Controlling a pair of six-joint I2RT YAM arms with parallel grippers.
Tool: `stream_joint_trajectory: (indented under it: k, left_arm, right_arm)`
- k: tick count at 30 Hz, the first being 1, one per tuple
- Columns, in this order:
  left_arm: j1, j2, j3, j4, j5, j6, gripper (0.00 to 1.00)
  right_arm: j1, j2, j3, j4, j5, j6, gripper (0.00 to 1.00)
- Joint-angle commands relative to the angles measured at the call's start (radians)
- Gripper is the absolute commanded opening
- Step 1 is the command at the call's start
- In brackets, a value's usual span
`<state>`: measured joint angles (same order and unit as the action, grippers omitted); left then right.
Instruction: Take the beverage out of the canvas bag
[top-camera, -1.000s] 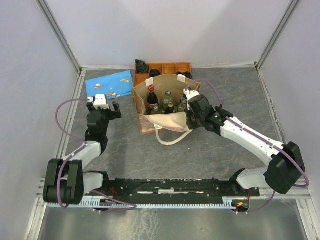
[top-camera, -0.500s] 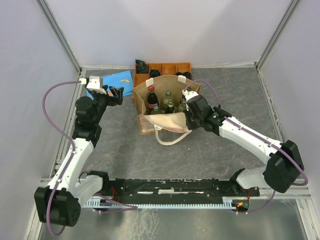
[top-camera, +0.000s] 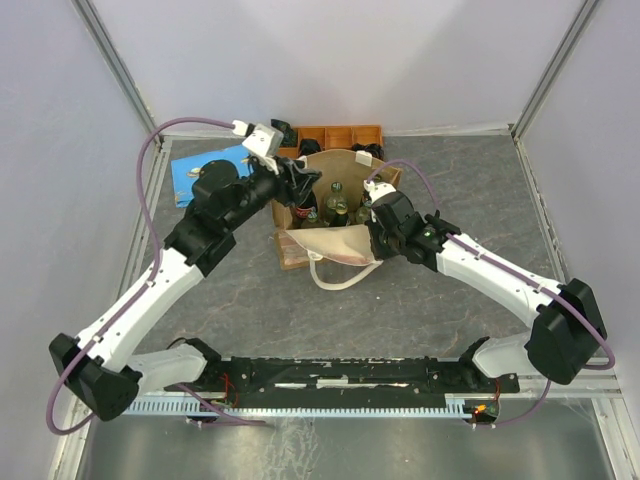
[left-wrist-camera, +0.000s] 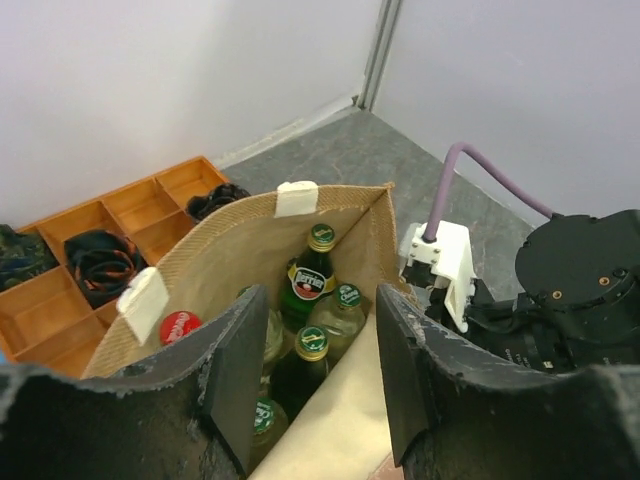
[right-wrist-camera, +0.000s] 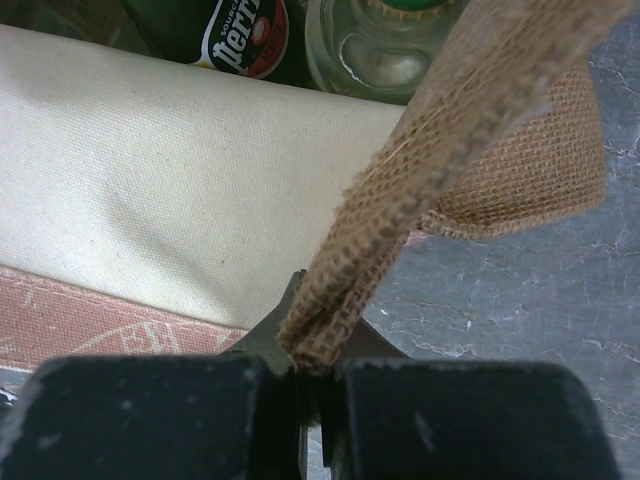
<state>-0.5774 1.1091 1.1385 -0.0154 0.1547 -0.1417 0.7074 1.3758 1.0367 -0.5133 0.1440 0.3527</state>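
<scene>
The step in hand is the reach into the bag, and no bottle is gripped yet. The canvas bag stands open at the far middle of the table, just in front of the orange compartmented tray, with the blue patterned pouch off to its left. The right gripper is clamped together on the woven rim of the bag's right wall, which holds the mouth open and steadies the bag. The left gripper hovers above the opening with its fingers spread apart and nothing between them. Inside, several glass bottles stand upright and packed close: a green Perrier bottle near the far right corner, other green-capped bottles just beside it, and a red-capped bottle against the left wall. The Perrier bottle lies most nearly in line with the open fingers, so it looks the likely target. The next move probably calls for a straight descent, fingers straddling one neck without knocking its neighbours, then closing below the cap and lifting straight up while the right gripper holds the rim.
</scene>
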Motion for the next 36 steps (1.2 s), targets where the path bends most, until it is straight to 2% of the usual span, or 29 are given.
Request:
stream_joint_trajectory:
  k: [1,7,12,19,29,35,36]
  left_arm:
    - [-0.075,0.079,0.067,-0.082,-0.035,0.062,0.55]
    - [-0.121,0.142,0.026,-0.036,-0.092,0.057,0.6]
    - [-0.132,0.194,0.03,-0.01,-0.09,0.067,0.6]
    - [-0.136,0.265,0.047,0.046,-0.079,0.146,0.63]
    - [-0.138,0.429,0.108,0.137,-0.012,0.309,0.69]
    - [-0.139,0.498,0.133,0.187,0.029,0.394,0.84]
    - [-0.139,0.507,0.137,0.19,0.037,0.4,0.89]
  right_arm:
    - [0.021,0.017,-0.026,-0.022,-0.067,0.046,0.0]
    - [0.022,0.005,-0.03,-0.017,-0.053,0.055,0.0]
    - [0.022,-0.031,-0.029,-0.034,-0.014,0.057,0.0]
    - [0.023,-0.122,0.004,-0.06,0.04,0.075,0.0]
    - [0.021,-0.118,0.027,-0.082,0.023,0.111,0.0]
    - [0.022,-0.136,0.05,-0.112,0.023,0.12,0.0]
    - [0.021,-0.136,0.055,-0.121,0.023,0.12,0.0]
